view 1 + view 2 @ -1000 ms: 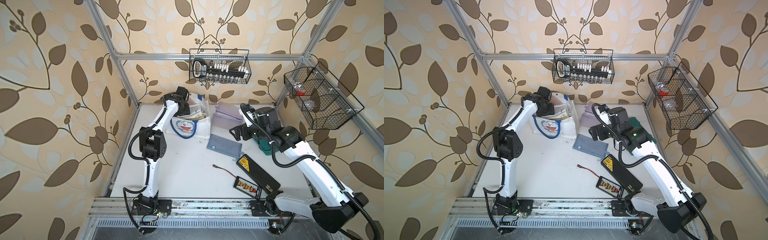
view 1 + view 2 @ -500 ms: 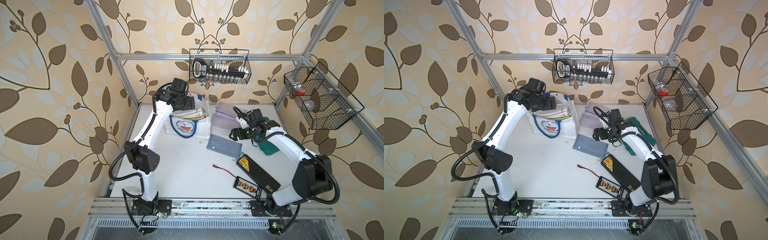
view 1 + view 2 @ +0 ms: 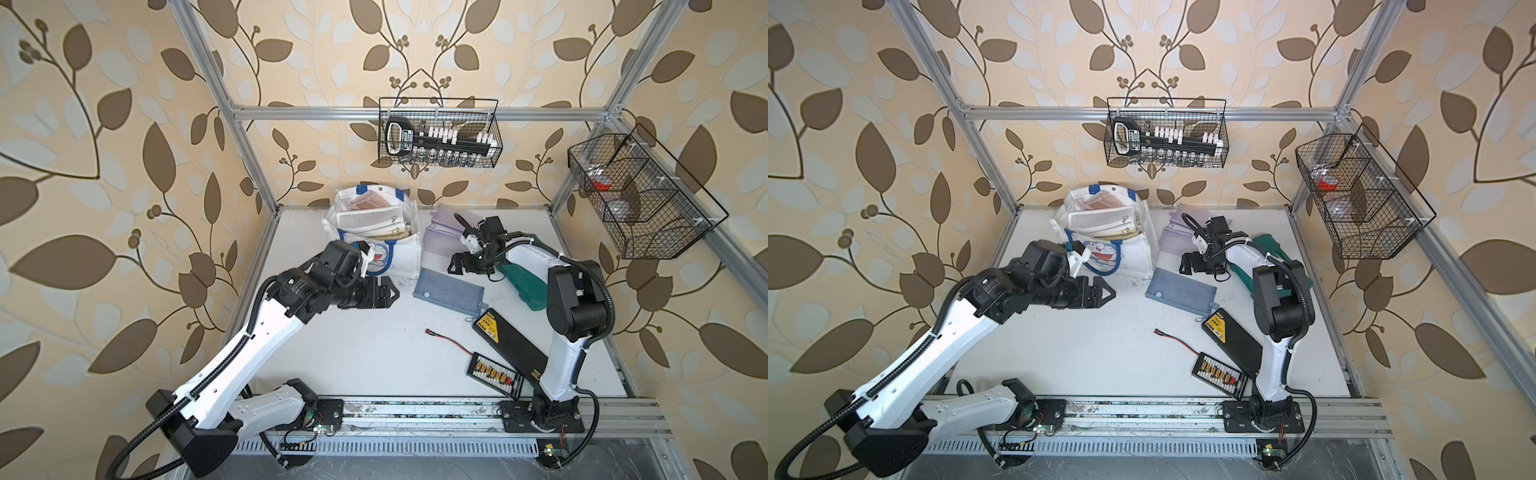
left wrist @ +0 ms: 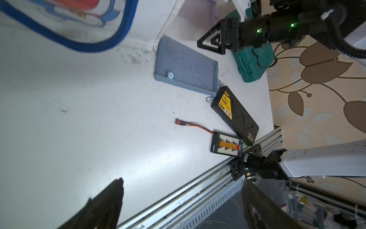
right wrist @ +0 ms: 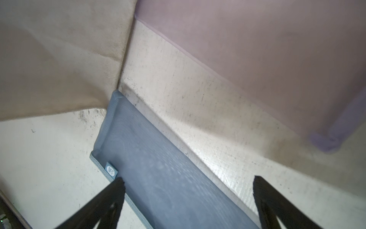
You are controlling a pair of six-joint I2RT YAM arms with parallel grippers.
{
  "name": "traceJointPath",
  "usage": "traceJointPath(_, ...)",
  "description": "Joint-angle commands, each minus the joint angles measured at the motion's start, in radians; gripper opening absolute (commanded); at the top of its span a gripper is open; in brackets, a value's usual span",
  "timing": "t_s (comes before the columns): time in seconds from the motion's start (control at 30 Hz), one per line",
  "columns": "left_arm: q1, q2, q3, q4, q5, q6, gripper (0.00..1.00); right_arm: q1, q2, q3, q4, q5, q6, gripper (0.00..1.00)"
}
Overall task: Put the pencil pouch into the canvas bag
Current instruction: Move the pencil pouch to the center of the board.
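The pouch (image 3: 449, 291) lies flat on the desk (image 3: 374, 353) at the bag's (image 3: 407, 259) 4 o'clock, one corner against it. My right jaws are spread over its 12 o'clock edge. My left jaws are spread and empty at its 9. A green case (image 3: 525, 286) crowds 3, a black case (image 3: 513, 347) 5.

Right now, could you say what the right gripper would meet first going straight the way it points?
Most likely the blue pencil pouch, just ahead of the open right gripper; depth is unclear.
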Motion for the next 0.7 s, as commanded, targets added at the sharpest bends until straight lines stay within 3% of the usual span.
traceJointPath(0.0, -0.012, -0.072, -0.121, 0.137, 0.047, -0.177, 0.92, 0.003, -0.012, -0.048, 0.028, -0.066, 0.011, 0.98)
traceJointPath(0.33, -0.046, 0.016, -0.303, 0.312, 0.064, -0.273, 0.89, 0.044, -0.062, -0.249, 0.094, -0.129, 0.035, 0.95)
traceJointPath(0.67, -0.047, 0.077, -0.559, 0.639, 0.020, -0.511, 0.84, 0.185, -0.198, -0.428, 0.170, -0.172, 0.126, 0.86)
